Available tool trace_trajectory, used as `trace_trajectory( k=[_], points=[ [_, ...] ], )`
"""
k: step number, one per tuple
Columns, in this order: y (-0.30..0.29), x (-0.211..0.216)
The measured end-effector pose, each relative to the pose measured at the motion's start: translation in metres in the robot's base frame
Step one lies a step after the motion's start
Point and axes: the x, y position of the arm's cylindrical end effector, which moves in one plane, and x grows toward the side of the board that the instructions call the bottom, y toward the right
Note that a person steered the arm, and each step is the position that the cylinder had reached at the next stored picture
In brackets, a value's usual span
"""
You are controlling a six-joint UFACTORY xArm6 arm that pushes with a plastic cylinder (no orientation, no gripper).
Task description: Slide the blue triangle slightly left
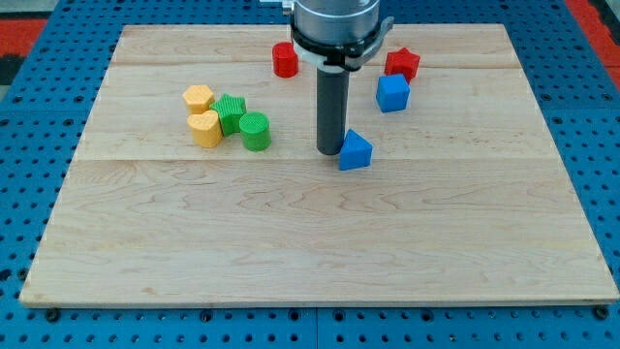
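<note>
A pale wooden worktop [320, 242] lies on a blue pegboard base [39, 58], and from my remote seat I see it whole. I have no fingers on this arm, so there is nothing to stand apart or together; the arm ends in a dark rod. My tip [331, 151] rests near the middle of the board, touching or just beside the left side of the blue triangle [356, 151], which sits slightly right of centre. Above and to the view's right are a blue cube [392, 93] and, just behind it, a red block [401, 64] of angular shape. A red cylinder [284, 60] stands near the top edge. At the view's left cluster two yellow blocks [198, 98] [204, 128], a green ridged block [231, 111] and a green cylinder [255, 131], all close together.
</note>
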Motion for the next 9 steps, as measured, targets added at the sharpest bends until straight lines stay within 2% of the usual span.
trace_trajectory(
  k=[1,2,5,6,7,8,9],
  points=[
    [-0.012,0.027],
    [0.012,0.035],
    [0.043,-0.014],
    [0.023,-0.011],
    [-0.021,-0.007],
    [-0.022,-0.038],
    [0.01,-0.045]
  ],
)
